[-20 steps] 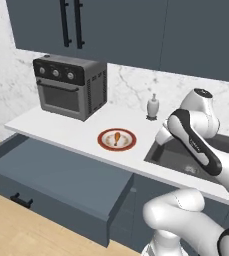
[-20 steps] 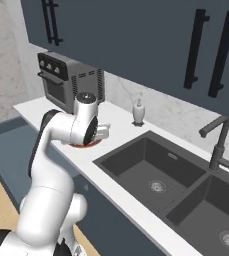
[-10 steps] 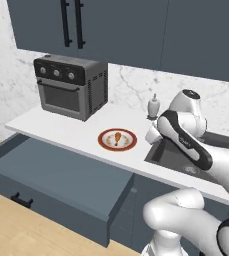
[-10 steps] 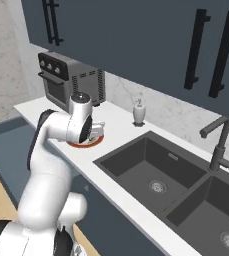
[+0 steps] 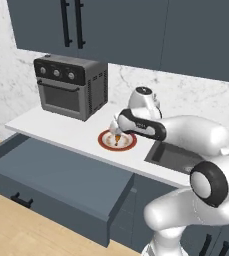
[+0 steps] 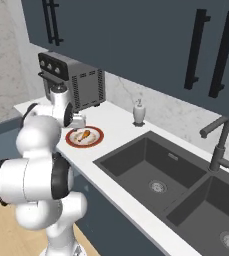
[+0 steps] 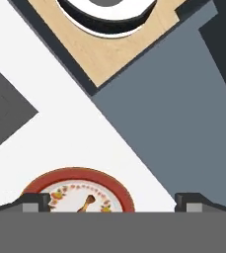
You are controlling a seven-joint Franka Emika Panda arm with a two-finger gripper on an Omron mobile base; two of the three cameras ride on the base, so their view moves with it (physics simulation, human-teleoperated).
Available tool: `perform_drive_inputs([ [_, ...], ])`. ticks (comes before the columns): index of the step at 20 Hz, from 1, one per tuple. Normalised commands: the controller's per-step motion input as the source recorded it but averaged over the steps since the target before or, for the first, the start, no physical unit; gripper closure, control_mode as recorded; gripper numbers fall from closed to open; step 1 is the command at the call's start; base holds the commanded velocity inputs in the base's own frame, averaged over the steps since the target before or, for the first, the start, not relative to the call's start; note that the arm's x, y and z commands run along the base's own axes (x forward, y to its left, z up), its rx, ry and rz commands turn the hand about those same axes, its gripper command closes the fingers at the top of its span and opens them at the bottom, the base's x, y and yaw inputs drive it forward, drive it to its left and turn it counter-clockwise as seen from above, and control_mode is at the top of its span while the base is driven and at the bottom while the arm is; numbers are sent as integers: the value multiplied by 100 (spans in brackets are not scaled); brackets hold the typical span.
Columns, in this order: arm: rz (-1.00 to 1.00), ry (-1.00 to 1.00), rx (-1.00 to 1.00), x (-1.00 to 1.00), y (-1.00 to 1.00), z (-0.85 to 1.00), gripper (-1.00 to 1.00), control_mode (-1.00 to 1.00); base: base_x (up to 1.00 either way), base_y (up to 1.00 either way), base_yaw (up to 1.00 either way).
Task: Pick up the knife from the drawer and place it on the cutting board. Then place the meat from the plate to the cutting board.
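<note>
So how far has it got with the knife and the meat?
Not far. The drawer stands open, but I can't see a knife in it, nor a cutting board anywhere. The meat still lies on the plate. The gripper hangs open above the plate, holding nothing. Both placements seem left to do.

Meat [image 6: 84, 134] on plate [image 5: 129, 145], btwn oven [image 5: 71, 87] & sink [image 6: 186, 195] (drawer [image 5: 51, 172] open below).
</note>
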Motion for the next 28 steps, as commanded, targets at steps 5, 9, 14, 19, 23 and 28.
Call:
perform_drive_inputs([
  [5, -24, 22, -4, 100, 22, -36, -100, -100, 0, 0, 0],
  [9, -30, 16, 0, 76, -24, -60, -100, -100, 0, 0, 0],
  [14, -25, 12, -1, 85, -4, -72, -100, -100, 0, 0, 0],
  [19, -7, 0, 0, 67, 0, -52, -100, -100, 0, 0, 0],
  [23, -3, 0, 0, 40, 0, -35, -100, -100, 0, 0, 0],
  [28, -1, 0, 0, 40, 0, -50, -100, -100, 0, 0, 0],
])
